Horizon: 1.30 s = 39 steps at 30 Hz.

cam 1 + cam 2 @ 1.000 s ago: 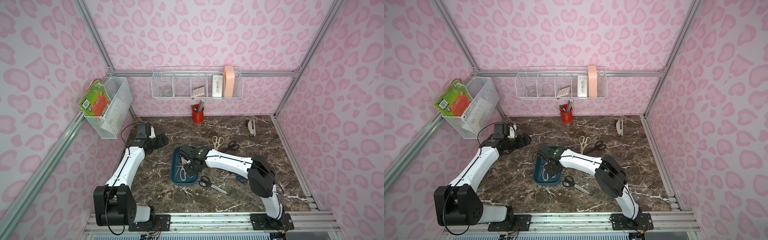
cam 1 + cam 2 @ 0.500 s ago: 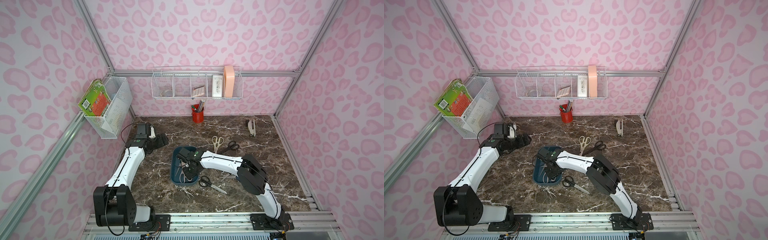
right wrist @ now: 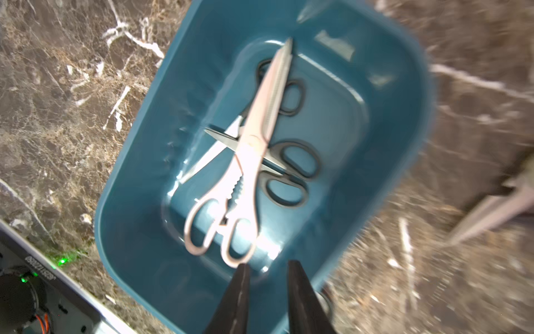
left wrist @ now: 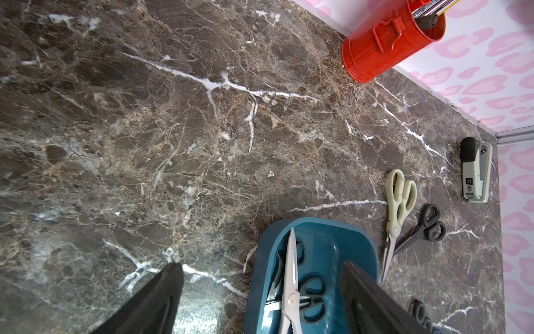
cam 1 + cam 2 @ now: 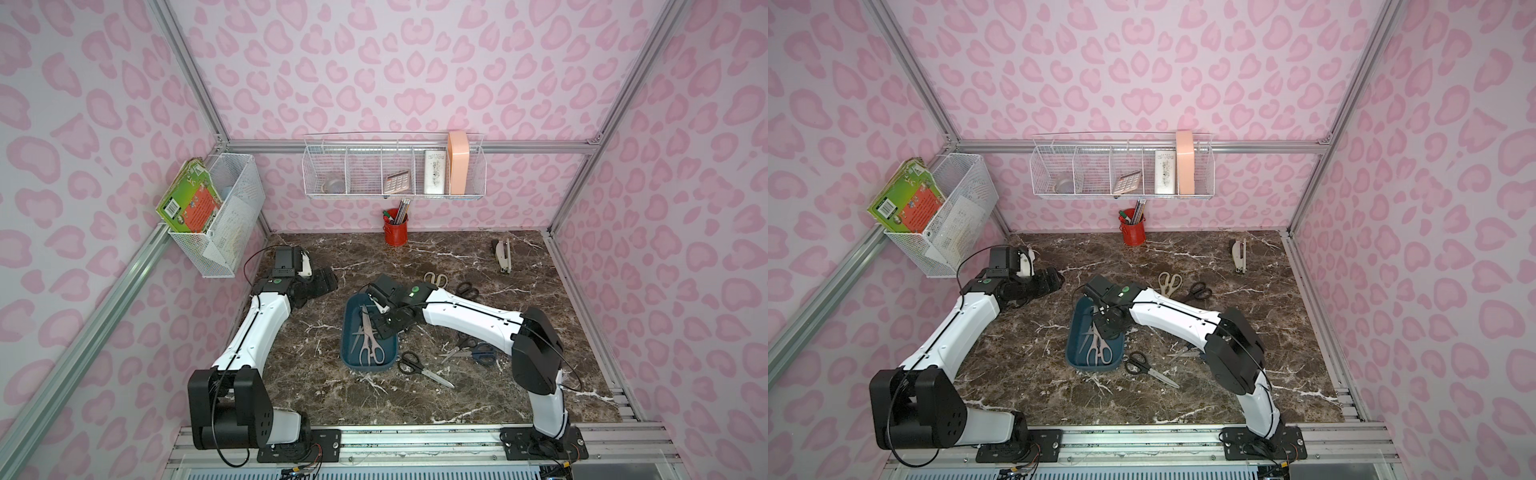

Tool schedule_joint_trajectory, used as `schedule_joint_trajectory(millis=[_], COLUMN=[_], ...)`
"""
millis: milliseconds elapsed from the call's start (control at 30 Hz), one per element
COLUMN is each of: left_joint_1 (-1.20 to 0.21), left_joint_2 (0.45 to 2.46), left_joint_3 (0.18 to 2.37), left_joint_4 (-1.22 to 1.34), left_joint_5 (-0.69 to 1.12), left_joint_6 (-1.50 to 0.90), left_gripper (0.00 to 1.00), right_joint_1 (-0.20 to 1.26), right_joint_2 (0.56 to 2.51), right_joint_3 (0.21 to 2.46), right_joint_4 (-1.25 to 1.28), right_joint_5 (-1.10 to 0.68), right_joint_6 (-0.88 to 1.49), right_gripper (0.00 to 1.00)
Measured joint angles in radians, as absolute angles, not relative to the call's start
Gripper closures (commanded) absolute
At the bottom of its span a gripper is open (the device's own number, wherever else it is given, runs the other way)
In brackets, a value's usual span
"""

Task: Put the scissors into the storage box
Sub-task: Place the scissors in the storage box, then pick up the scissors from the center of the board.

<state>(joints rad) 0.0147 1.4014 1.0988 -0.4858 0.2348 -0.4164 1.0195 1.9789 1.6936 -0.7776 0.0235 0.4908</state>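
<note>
The teal storage box (image 5: pixel 345 332) sits mid-table and holds pale pink scissors (image 5: pixel 368 336) lying over two black pairs (image 3: pixel 291 173). My right gripper (image 3: pixel 267 264) hovers over the box's right side, further back than the pink handles (image 3: pixel 219 231). Its jaws stand a little apart with nothing between them. In both top views it is over the box (image 5: pixel 1106 328). On the table lie cream scissors (image 5: pixel 435 277), black scissors (image 5: pixel 467 289), another black pair (image 5: pixel 419 368) and a blue pair (image 5: pixel 480 351). My left gripper (image 4: pixel 260 263) rests at the back left, open and empty.
A red pen cup (image 5: pixel 395 232) stands at the back wall and a grey stapler (image 5: pixel 503 255) lies at the back right. White wire baskets hang on the back wall (image 5: pixel 395 174) and the left wall (image 5: pixel 224 220).
The right gripper has shifted along the box toward the back and its jaws have parted, leaving the pink scissors loose in the box. The left arm has not moved.
</note>
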Motion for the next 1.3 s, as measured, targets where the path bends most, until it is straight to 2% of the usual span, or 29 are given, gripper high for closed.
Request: schedule_joint_trajectory(millis=[200, 367, 467, 600, 1300], left_joint_1=[0.009, -0.031, -0.058, -0.067, -0.068], left_joint_2=[1.427, 1.453, 1.457, 1.461, 1.489], left_joint_3=[1.092, 1.090, 1.082, 1.062, 1.064], left_joint_4=[-0.478, -0.472, -0.468, -0.458, -0.465], left_joint_5=[0.277, 0.308, 0.323, 0.341, 0.340], left_joint_6=[-0.434, -0.451, -0.468, -0.496, -0.495], left_gripper=[0.11, 0.11, 0.11, 0.11, 0.11], right_joint_1=[0.953, 0.968, 0.986, 1.015, 1.052], right_joint_2=[1.848, 1.797, 1.784, 1.771, 1.848], right_joint_3=[1.488, 1.331, 1.250, 1.179, 1.167], right_joint_4=[-0.758, -0.712, -0.680, -0.634, -0.520], right_joint_5=[0.047, 0.018, -0.001, -0.015, -0.038], right_joint_6=[0.467, 0.441, 0.421, 0.384, 0.284], right_gripper=[0.74, 0.74, 0.65, 0.64, 0.67])
